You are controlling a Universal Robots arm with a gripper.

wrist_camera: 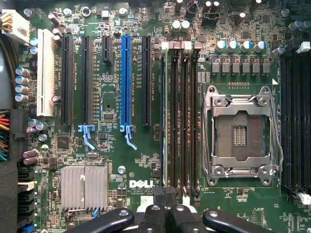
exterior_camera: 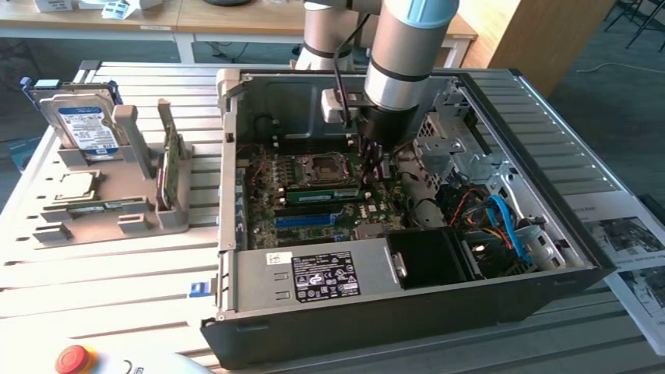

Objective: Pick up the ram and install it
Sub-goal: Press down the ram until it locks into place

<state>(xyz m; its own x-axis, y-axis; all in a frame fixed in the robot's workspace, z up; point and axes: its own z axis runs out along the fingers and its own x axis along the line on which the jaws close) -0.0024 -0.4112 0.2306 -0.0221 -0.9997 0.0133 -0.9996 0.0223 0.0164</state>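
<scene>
Slatted metal table [exterior_camera: 104,273], open black steel computer case [exterior_camera: 416,312] lying on it. Nearest inside the case is a grey metal power-supply box with a white label [exterior_camera: 311,273]. Behind that lies the big green motherboard [exterior_camera: 311,222] [wrist_camera: 112,160].

The ram, a long narrow green circuit-board stick [exterior_camera: 320,193] [wrist_camera: 163,121], stands on edge in the row of black memory slots. It is just beside the square silver processor socket [exterior_camera: 317,167] [wrist_camera: 241,136], on the near side. Long axis runs along the slots, from the exterior view's left to its right. It looks already in a slot; how fully it is seated can't be told.

The black two-finger gripper [exterior_camera: 379,165] [wrist_camera: 165,194] hangs straight down over the ram's end toward the exterior view's right, so the rest of the stick stretches away to the left. In the wrist view the fingertips line up with the stick's thin top edge. Fingers are clenched together with no gap. Probably resting on or just above that edge, but contact isn't clear, and nothing is visibly pinched between them.

Well apart, on the exterior view's left, a grey plastic fixture [exterior_camera: 114,226] holds a second matching green stick upright [exterior_camera: 167,175].
</scene>
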